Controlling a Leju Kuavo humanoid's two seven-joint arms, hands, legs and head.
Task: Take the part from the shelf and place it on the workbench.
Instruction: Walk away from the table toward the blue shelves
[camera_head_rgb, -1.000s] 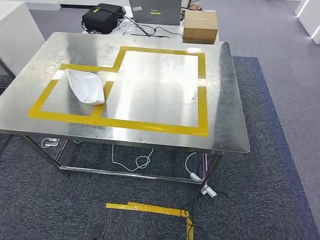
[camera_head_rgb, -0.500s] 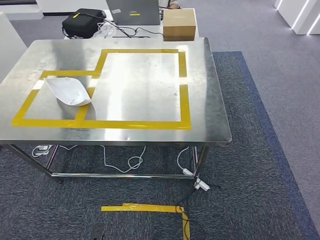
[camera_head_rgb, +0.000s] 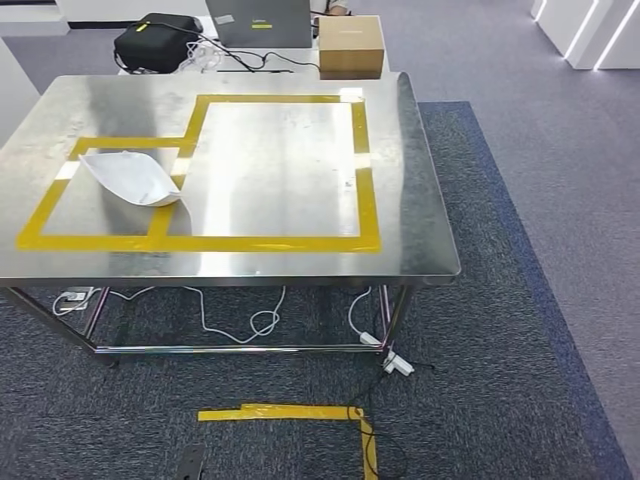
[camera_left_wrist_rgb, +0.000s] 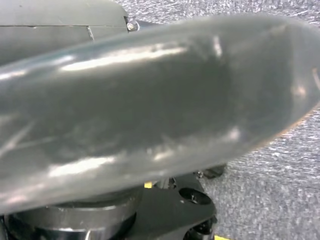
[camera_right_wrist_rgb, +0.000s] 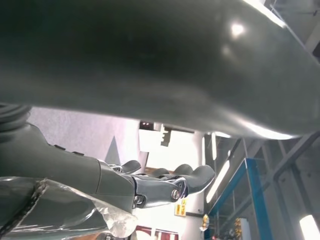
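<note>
A white, flat, pointed part lies on the steel workbench, inside the smaller yellow-taped box at its left. In the right wrist view my right hand reaches out with its fingers straight and nothing between them and the thick grey thumb. Crinkled clear film shows at the base of that hand. In the left wrist view my left hand shows as a blurred grey thumb close to the lens, hiding its fingers, with grey carpet behind it.
A larger yellow-taped box is beside the part. Behind the bench stand a cardboard box, a laptop and a black bag. Cables and a power strip lie under the bench. Yellow tape marks the carpet.
The whole picture has shifted: the camera has swung right, so the workbench sits further left in the frame. The white part keeps its place on the bench.
</note>
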